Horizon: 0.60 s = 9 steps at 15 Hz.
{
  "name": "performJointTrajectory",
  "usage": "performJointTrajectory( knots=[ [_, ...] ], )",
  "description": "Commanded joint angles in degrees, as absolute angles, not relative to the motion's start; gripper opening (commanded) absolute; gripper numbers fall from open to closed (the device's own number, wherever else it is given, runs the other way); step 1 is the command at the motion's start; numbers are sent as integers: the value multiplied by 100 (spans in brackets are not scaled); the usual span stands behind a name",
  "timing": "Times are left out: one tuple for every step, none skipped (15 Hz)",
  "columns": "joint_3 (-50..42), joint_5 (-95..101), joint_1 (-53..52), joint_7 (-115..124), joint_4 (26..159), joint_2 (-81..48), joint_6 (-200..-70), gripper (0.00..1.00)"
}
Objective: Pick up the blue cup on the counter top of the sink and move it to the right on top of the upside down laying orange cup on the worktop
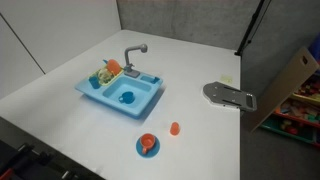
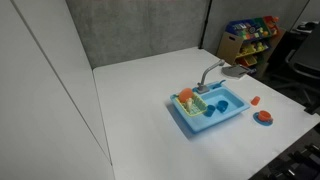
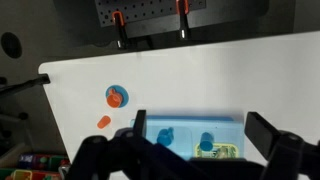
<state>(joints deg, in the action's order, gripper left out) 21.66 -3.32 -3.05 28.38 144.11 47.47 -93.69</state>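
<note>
While your tool (image 3: 200, 123) hangs open-jawed over the sink (image 3: 190, 116), the orange cup (image 1: 175, 128) stands nearest on the tabletop (image 1: 50, 85), right of the sink; farther back, the blue cup (image 3: 207, 143) sits inside the sink, clear of your tool.

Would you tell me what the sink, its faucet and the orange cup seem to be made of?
The sink looks like moulded plastic: uniform light blue, smooth. The faucet is grey, probably plastic, though metal cannot be ruled out. The orange cup seems plastic: flat, saturated colour.
</note>
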Motion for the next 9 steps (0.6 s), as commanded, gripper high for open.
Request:
performJointTrajectory(
  knots=[
    [2121,-297,-365,2874,14403,4726,-9363,100],
    [2121,-297,-365,2874,14403,4727,-9363,100],
    [2121,-297,-365,2874,14403,4727,-9363,100],
    [2121,-297,-365,2874,14403,4727,-9364,100],
    [2142,-271,-352,2870,14354,4670,-9365,100],
    [2124,-276,-359,2807,14281,4576,-9342,100],
    [2134,-249,-334,2802,14224,4492,-9363,100],
    [2154,-208,-304,2818,14181,4415,-9382,100],
    [2145,-183,-298,2806,14141,4338,-9405,100]
  ],
)
